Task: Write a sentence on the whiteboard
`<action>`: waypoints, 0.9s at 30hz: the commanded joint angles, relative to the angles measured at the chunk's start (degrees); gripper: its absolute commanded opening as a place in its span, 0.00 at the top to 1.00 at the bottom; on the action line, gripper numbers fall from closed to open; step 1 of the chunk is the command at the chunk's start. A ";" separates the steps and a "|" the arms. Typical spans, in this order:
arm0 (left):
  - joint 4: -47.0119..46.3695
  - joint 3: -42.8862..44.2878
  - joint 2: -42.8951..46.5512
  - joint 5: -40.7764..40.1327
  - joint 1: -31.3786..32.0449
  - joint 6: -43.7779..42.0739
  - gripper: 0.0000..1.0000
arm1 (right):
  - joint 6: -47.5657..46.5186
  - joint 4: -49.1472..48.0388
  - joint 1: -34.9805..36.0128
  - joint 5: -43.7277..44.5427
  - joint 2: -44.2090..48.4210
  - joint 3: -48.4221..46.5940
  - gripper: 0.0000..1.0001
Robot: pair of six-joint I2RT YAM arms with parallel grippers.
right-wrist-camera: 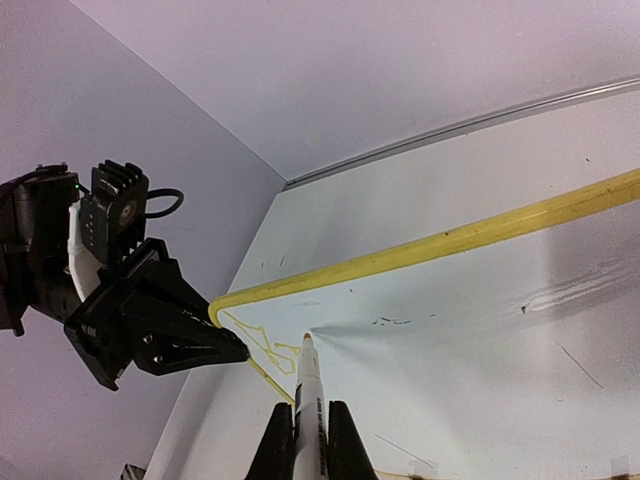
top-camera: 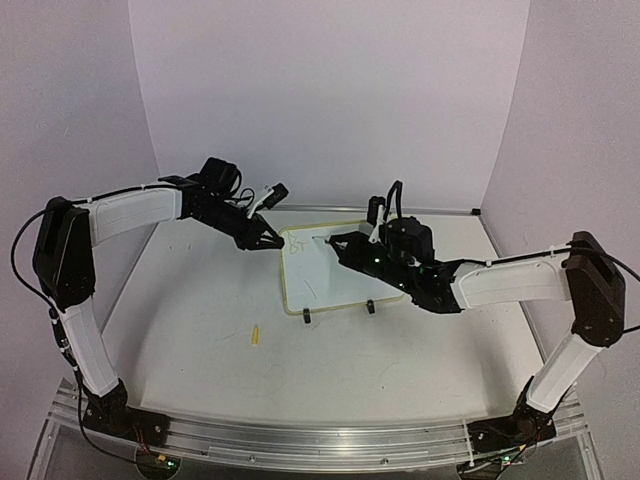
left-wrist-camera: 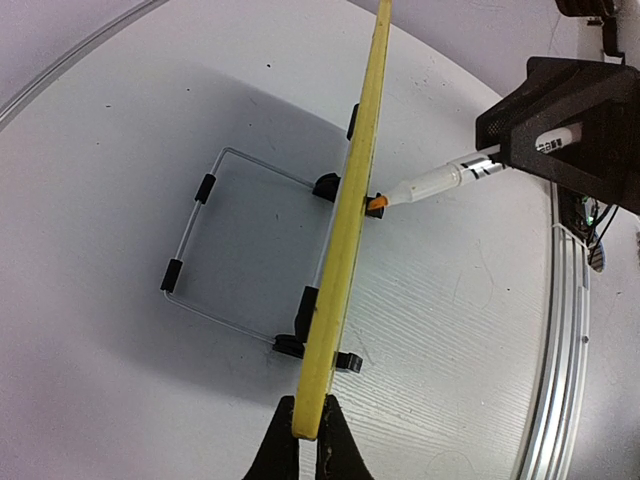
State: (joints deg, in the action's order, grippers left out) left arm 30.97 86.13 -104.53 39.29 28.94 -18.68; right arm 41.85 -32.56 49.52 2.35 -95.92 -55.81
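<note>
The whiteboard (top-camera: 325, 270) stands tilted on the table, with a thin yellow rim (right-wrist-camera: 450, 240) and two black clip feet on its near edge. My left gripper (left-wrist-camera: 308, 430) is shut on the board's yellow edge (left-wrist-camera: 355, 220) at its upper left corner. My right gripper (right-wrist-camera: 310, 445) is shut on a white marker (right-wrist-camera: 311, 385). The marker's orange tip (left-wrist-camera: 377, 203) touches the white face. Of the sentence (right-wrist-camera: 262, 345), only a few yellowish strokes show, near the top left corner, just left of the tip.
A bent wire stand (left-wrist-camera: 200, 240) props the board from behind. A small yellow cap (top-camera: 255, 336) lies on the table in front of the board, to its left. An aluminium rail (top-camera: 300, 435) runs along the near edge. Walls close in at the back and sides.
</note>
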 commanded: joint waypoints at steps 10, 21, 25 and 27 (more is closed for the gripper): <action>0.04 0.01 1.96 -3.08 0.06 -2.37 1.00 | 1.12 0.76 -0.20 2.82 -1.56 -1.10 1.00; 0.07 0.10 1.95 -3.08 0.06 -2.33 1.00 | 3.11 1.79 -0.16 2.56 -1.49 1.57 1.00; 0.10 0.09 1.96 -3.08 0.07 -2.36 1.00 | 3.59 1.80 -0.20 2.22 -1.79 1.94 1.00; 0.07 0.09 1.86 -3.08 0.06 -2.38 1.00 | 3.31 1.80 -0.15 2.17 -1.60 1.80 1.00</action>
State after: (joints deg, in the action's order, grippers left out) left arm 30.98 86.13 -104.53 39.24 28.95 -18.65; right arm 44.60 -31.37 49.54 3.38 -96.64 -54.39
